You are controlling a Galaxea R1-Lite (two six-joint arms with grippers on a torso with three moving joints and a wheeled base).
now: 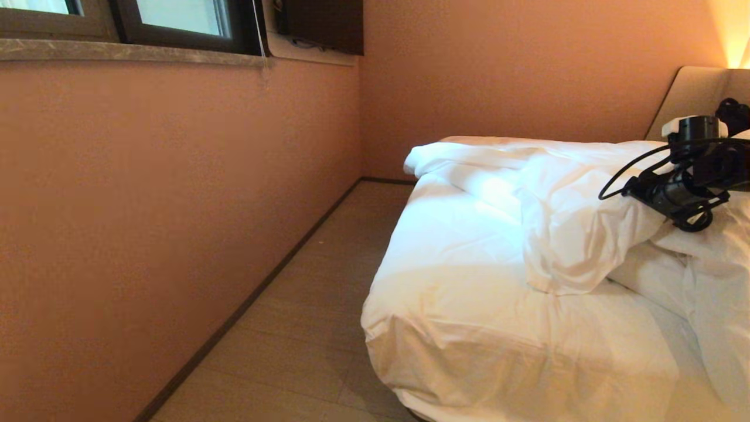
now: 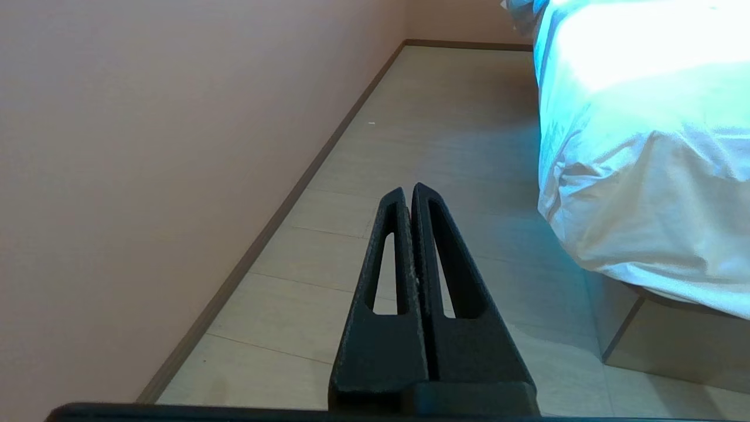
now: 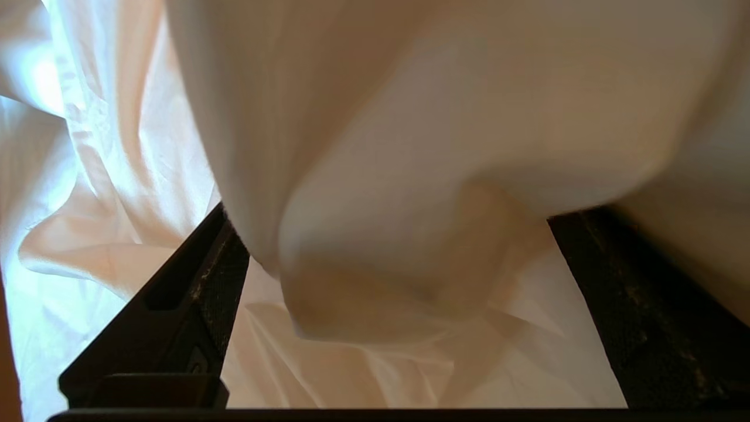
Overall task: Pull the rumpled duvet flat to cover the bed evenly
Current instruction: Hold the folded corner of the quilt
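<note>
Duvet (image 1: 574, 234) lies bunched on the bed (image 1: 469, 328), its right part cut off from you. Right gripper (image 3: 398, 275): jaws wide apart, a fold hanging between them, possibly touching. Left gripper (image 2: 410, 193): pressed together over the floor (image 2: 445, 117) beside the bed.

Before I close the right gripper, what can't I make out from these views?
- Head view: right gripper tips, buried in the duvet folds.
- Head view: the bed's right side, cut off by the frame edge.
- Right wrist view: what lies under the duvet fold between the open jaws.
</note>
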